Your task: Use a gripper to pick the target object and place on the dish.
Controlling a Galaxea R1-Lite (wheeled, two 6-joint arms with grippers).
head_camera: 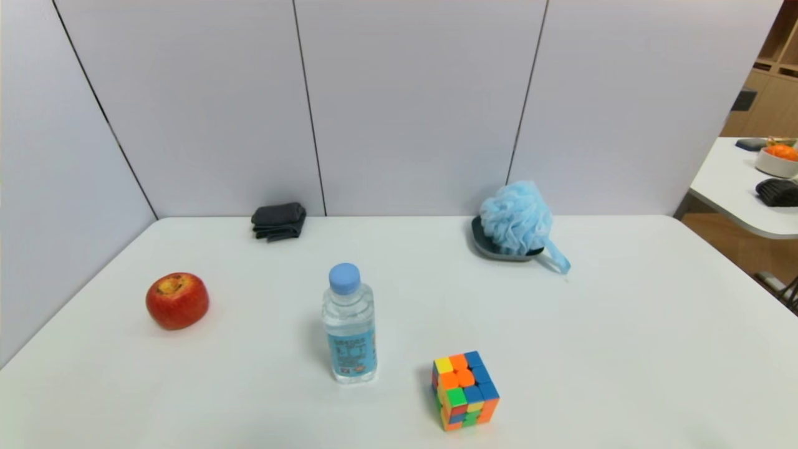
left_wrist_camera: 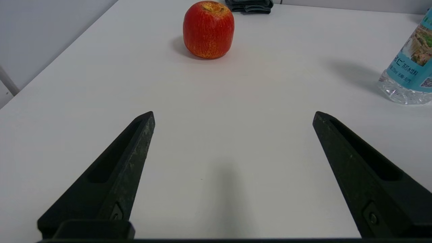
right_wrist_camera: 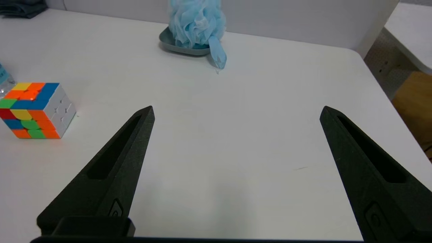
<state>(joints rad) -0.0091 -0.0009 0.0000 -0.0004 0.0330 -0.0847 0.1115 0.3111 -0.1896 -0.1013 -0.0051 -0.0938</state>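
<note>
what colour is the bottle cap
Light blue cap, clearest in the head view.

The bath pouf (head_camera: 516, 218) is pale blue, with a blue ribbon, on a grey dish (head_camera: 483, 244). The apple (head_camera: 177, 300) is red with fine yellow streaks. The puzzle cube (head_camera: 464, 390) is a patchwork — orange, yellow, blue, green, red. The bottle (head_camera: 350, 324) is clear, with a light blue cap and a turquoise label. The cloth (head_camera: 278, 221) is dark grey; the table (head_camera: 623, 349) is white.
</note>
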